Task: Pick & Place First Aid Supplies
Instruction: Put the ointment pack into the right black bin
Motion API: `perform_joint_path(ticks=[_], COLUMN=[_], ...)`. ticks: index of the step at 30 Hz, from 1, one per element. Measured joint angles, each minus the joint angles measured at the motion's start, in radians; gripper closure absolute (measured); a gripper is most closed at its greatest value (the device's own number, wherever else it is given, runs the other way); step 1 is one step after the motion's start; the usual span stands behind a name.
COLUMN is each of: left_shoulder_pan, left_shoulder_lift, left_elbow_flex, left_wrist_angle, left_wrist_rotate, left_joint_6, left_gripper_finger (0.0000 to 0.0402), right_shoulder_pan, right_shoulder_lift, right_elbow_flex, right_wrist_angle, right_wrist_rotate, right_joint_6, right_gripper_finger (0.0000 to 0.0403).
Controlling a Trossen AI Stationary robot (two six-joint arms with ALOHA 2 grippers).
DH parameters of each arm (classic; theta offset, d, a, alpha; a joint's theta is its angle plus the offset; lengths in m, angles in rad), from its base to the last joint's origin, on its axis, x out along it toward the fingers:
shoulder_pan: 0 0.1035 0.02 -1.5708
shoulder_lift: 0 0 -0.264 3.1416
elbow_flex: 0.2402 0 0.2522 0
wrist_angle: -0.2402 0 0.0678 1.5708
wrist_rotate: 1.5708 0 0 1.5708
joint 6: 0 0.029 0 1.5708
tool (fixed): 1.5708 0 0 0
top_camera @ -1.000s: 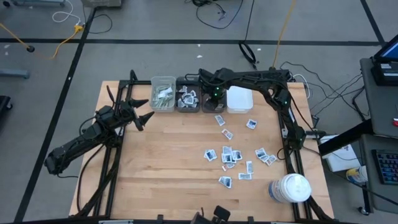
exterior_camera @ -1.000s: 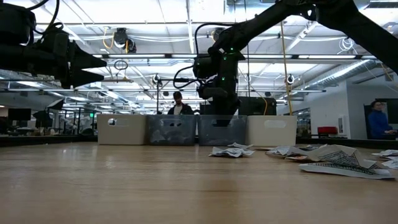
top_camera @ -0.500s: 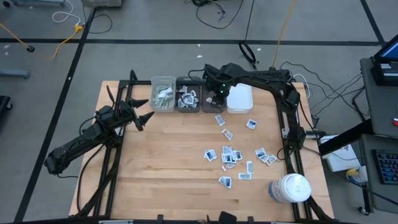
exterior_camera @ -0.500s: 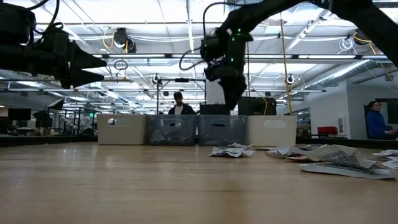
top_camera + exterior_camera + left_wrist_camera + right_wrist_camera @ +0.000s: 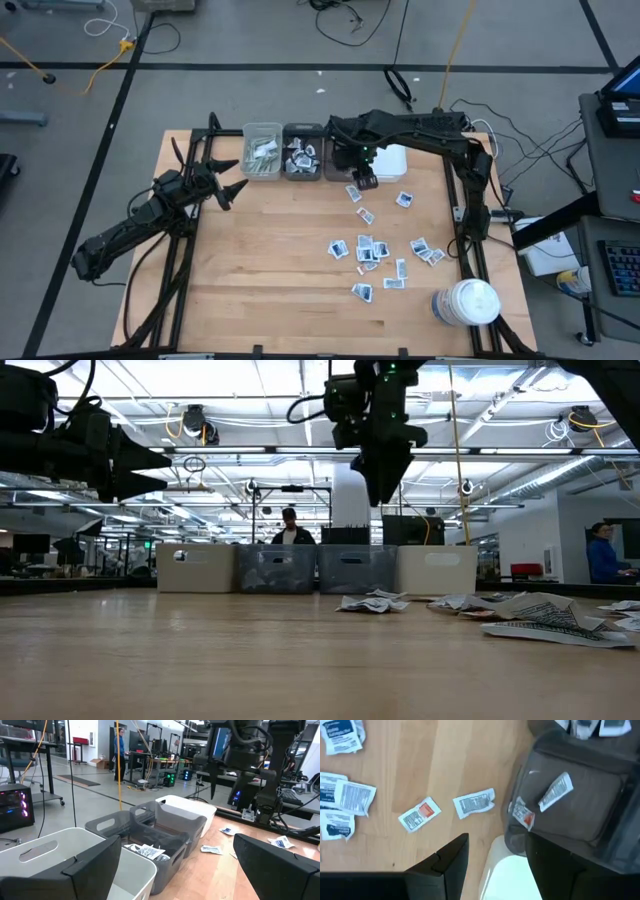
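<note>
Dark grey bin (image 5: 338,160), third in row, holds two sachets (image 5: 555,790). Right gripper (image 5: 366,178) has pulled back from over that bin, now high above near sachets (image 5: 354,192) by bin fronts; fingers parted, nothing between them. Likely drop done, next pick due. Loose sachets (image 5: 372,250) scattered mid-table. Left gripper (image 5: 228,184) waits at table's left, spread wide, empty.

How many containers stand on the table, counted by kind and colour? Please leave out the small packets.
White bins: 2
Grey bins: 2
Round jar: 1
Total: 5
</note>
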Motion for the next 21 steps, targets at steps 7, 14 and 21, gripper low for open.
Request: perform_joint_path(ticks=[7, 14, 21], left_shoulder_pan=[0.000, 0.000, 0.000], left_shoulder_lift=[0.000, 0.000, 0.000], left_elbow_flex=[0.000, 0.000, 0.000], left_wrist_angle=[0.000, 0.000, 0.000], left_wrist_rotate=[0.000, 0.000, 0.000], left_joint_6=[0.000, 0.000, 0.000], left_gripper_finger=[0.0009, 0.0009, 0.0009], right_shoulder_pan=[0.073, 0.194, 0.328], right_shoulder_lift=[-0.034, -0.220, -0.426], right_elbow_flex=[-0.076, -0.379, -0.660], right_wrist_angle=[0.036, 0.098, 0.082], right_wrist_rotate=[0.001, 0.003, 0.002], right_joint_6=[0.001, 0.074, 0.250], right_gripper_finger=[0.0216, 0.0216, 0.0216])
